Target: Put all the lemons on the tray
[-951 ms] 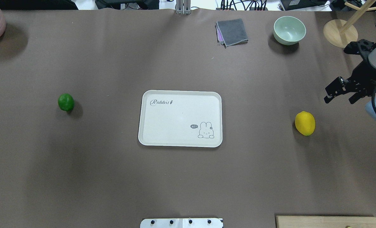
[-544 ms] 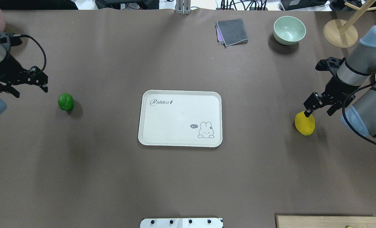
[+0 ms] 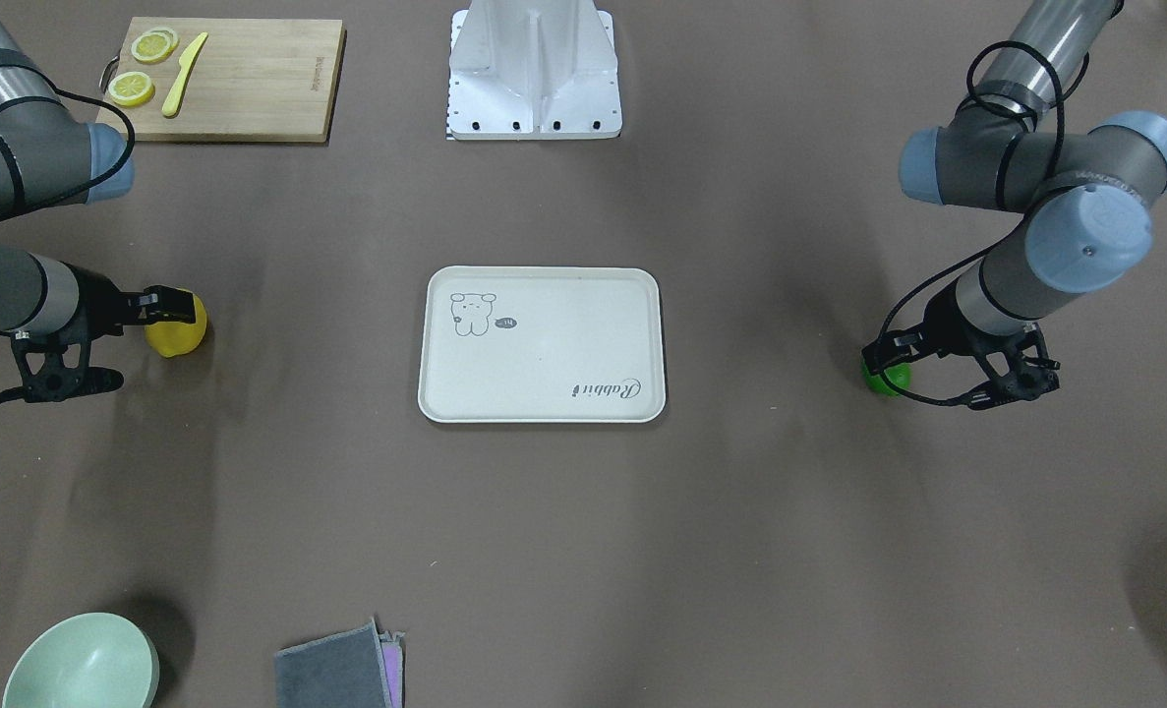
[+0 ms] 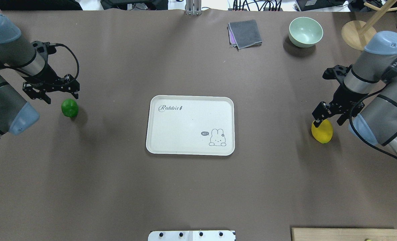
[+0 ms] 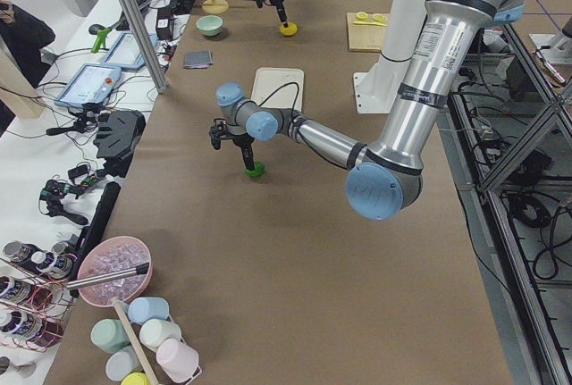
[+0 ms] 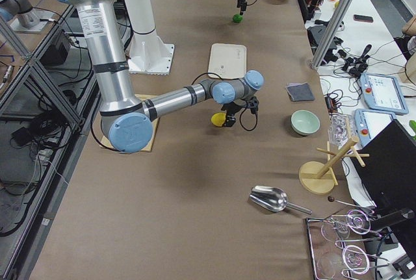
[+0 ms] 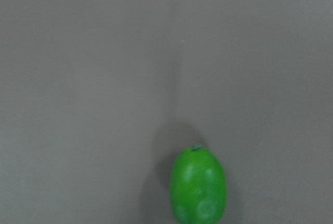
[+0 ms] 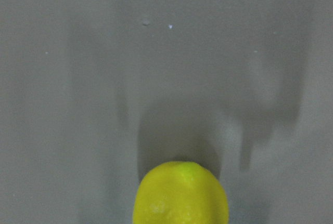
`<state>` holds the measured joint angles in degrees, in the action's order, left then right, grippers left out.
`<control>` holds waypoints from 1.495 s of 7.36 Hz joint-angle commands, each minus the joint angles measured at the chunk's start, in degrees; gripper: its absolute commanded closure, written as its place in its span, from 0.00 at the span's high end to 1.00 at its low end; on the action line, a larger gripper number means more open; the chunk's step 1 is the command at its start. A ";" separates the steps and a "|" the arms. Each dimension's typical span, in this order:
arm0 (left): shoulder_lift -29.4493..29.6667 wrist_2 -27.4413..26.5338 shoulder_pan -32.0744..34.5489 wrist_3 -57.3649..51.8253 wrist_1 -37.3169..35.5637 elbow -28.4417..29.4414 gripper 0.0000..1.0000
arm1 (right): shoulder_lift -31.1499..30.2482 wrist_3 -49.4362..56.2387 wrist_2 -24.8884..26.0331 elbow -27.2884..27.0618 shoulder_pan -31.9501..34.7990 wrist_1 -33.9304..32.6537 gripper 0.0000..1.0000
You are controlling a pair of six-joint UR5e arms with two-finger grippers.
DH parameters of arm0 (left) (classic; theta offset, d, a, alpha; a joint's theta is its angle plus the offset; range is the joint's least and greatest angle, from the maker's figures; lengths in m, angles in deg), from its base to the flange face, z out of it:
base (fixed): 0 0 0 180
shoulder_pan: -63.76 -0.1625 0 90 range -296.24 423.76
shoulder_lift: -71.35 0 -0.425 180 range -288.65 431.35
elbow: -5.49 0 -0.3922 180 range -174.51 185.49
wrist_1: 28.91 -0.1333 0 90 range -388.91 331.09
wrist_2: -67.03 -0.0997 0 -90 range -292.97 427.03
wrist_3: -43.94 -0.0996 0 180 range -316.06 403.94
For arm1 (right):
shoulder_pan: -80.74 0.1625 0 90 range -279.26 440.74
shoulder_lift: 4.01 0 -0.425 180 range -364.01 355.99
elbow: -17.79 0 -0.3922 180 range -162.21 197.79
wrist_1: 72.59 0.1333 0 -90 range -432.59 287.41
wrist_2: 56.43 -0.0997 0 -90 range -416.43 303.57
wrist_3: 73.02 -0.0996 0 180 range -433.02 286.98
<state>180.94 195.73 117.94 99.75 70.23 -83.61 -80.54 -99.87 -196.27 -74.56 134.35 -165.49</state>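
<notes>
The tray (image 4: 185, 124) sits in the middle of the tabletop (image 4: 198, 187), and neither lemon is on it. The green lemon (image 4: 69, 107) lies on the tabletop well off to the robot's left of the tray, and the yellow lemon (image 4: 322, 133) lies well off to its right. The left hand (image 4: 62, 97) hangs just over the green lemon with its fingers spread wide; whether a fingertip touches the fruit cannot be told. The right hand (image 4: 328, 119) hangs over the yellow lemon, also spread wide, and one finger overlaps the fruit's top in the overhead view. Each wrist view shows its lemon at the bottom edge. A bowl (image 4: 305, 31) and a folded cloth (image 4: 245, 33) sit at the far edge.
</notes>
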 commanded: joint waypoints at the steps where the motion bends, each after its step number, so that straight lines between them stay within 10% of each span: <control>1: 0.10 -1.86 -1.96 0.43 3.25 2.18 0.94 | 0.69 0.30 0.45 1.30 -1.40 0.00 0.94; 2: 0.01 -2.31 -2.75 0.09 3.34 2.53 0.82 | 0.34 0.56 0.62 1.30 -1.92 0.00 0.92; 5: -0.60 -2.67 -3.29 -0.53 7.65 3.94 0.00 | 0.07 0.83 0.63 1.83 -2.11 0.00 0.72; 7: -0.69 -1.70 -2.85 -0.53 6.25 1.67 0.00 | 0.16 1.09 0.62 2.00 -1.92 -0.09 0.16; 11: -0.08 1.90 4.68 -15.07 -19.18 -11.76 0.00 | 7.15 0.30 0.01 1.29 -1.14 1.22 0.11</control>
<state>180.55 197.31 119.64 90.71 60.31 -90.74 -77.52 -99.05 -196.14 -73.29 133.08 -165.16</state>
